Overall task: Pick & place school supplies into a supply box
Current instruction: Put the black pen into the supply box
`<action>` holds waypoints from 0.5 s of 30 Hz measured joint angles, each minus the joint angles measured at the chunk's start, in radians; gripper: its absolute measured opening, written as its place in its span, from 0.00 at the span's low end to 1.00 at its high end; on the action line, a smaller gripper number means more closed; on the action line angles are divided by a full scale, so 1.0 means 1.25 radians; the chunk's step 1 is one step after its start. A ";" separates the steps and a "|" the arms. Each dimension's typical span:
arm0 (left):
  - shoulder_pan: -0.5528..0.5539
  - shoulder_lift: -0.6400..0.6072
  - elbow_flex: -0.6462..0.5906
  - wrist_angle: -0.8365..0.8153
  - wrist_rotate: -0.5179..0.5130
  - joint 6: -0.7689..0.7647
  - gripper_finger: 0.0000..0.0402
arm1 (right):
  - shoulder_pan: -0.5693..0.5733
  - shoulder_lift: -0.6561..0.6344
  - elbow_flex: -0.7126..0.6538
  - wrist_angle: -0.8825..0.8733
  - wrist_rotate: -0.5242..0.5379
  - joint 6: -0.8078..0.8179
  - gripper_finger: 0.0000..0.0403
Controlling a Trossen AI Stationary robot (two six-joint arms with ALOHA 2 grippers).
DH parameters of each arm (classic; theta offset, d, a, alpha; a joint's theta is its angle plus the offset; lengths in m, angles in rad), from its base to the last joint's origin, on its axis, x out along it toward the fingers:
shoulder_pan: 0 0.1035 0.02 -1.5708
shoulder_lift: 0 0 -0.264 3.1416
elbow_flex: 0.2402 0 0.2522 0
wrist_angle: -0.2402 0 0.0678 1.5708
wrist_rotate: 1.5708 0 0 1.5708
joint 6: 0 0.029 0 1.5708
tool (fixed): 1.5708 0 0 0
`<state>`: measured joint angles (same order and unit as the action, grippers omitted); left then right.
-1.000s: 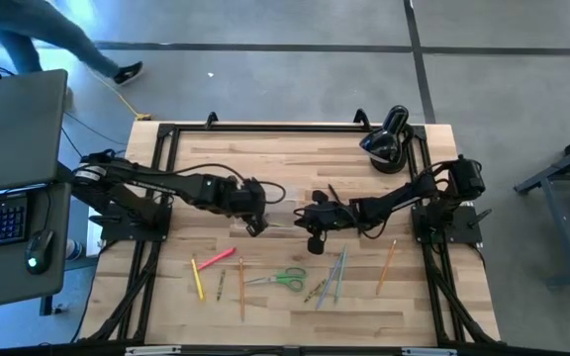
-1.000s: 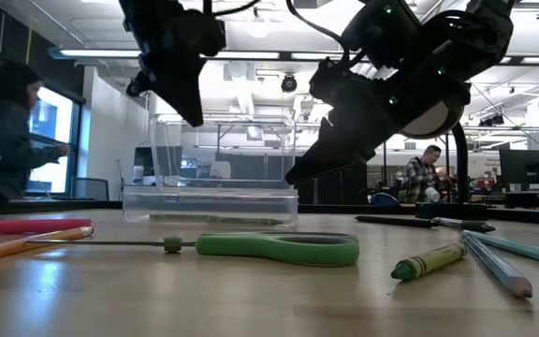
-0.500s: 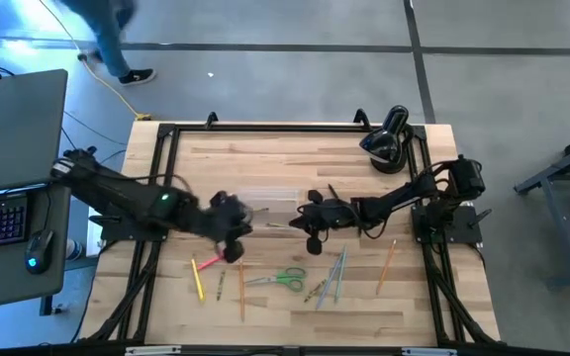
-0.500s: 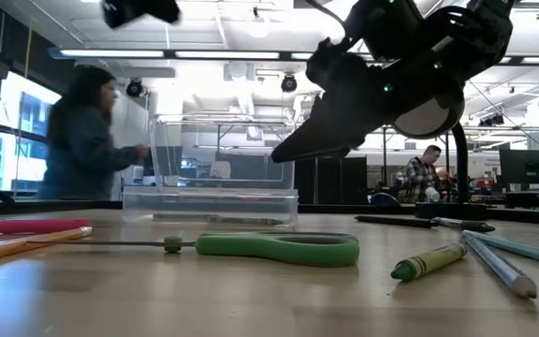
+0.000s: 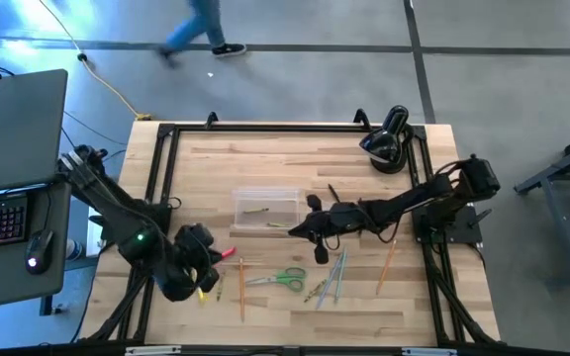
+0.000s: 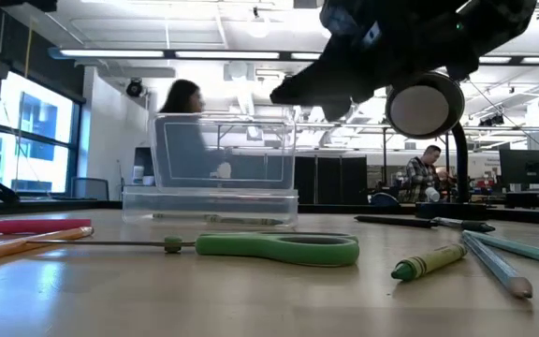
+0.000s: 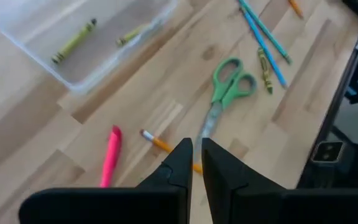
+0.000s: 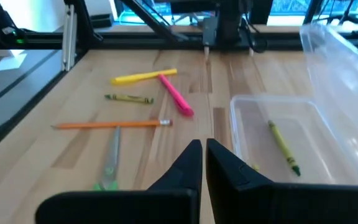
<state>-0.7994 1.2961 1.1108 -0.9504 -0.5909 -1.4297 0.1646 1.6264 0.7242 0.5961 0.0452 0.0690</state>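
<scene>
Left gripper [image 7: 194,163] jaws closed above orange pencil [image 7: 166,147].

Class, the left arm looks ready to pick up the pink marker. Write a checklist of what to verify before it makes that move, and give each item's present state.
1. Left gripper empty: ok, nothing between its fingers.
2. Left gripper open enough to grasp: not ok, its fingers are shut.
3. Target in reach: ok, the pink marker lies on the table just ahead of the left gripper, beside an orange pencil.
4. Supply box ready to receive: ok, its lid stands up and a crayon lies inside.
5. Path to the box free: cannot tell, the right gripper hangs at the box's right end.
</scene>
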 joint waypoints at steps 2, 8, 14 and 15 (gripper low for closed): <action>0.000 0.021 -0.009 0.006 0.018 -0.003 0.17 | 0.000 -0.009 0.000 0.000 0.000 -0.002 0.00; 0.022 0.083 -0.028 -0.043 0.020 0.071 0.17 | 0.001 -0.016 0.000 -0.008 -0.002 0.001 0.00; 0.063 0.110 -0.054 -0.046 0.048 0.049 0.17 | 0.001 -0.016 0.000 -0.020 -0.003 0.002 0.00; 0.072 0.113 -0.056 -0.037 0.054 0.044 0.17 | 0.001 -0.016 0.000 -0.020 -0.003 0.006 0.00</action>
<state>-0.7091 1.4376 1.0409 -0.9968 -0.5229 -1.3743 0.1658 1.6062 0.7242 0.5709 0.0417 0.0770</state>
